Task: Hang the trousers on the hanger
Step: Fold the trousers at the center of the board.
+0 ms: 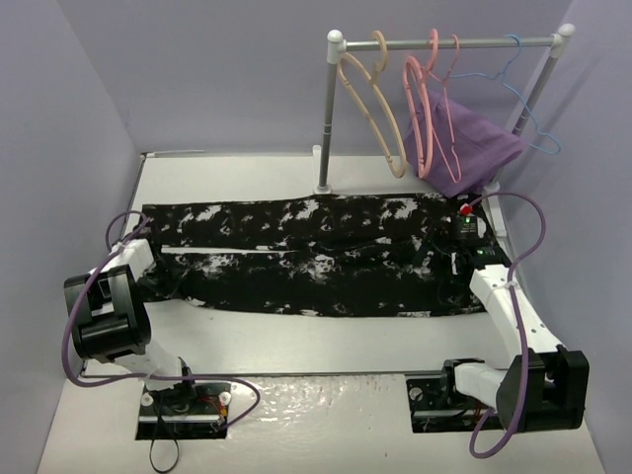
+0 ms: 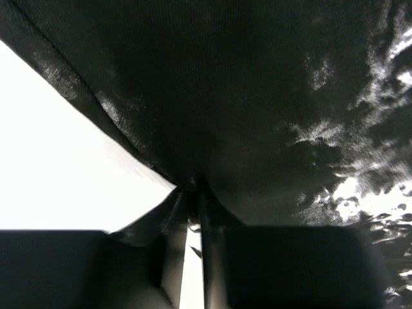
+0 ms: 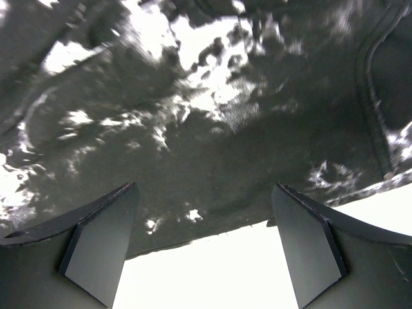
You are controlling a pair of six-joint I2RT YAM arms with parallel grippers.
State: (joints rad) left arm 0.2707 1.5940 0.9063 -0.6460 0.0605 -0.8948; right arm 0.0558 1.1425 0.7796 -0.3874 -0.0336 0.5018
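Lab test booth: lilac walls [image 1: 227, 69], white table [image 1: 326, 336], small garment rail [image 1: 444, 43].

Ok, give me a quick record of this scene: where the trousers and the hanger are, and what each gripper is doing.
trousers: spread flat across the table, legs side by side
hanger: cream, hooked on the rail at the back, nothing on it
left gripper: shut on the trousers' edge at their left end
right gripper: open over the trousers' near edge at their right end, holding nothing
task state: trousers not yet on the hanger
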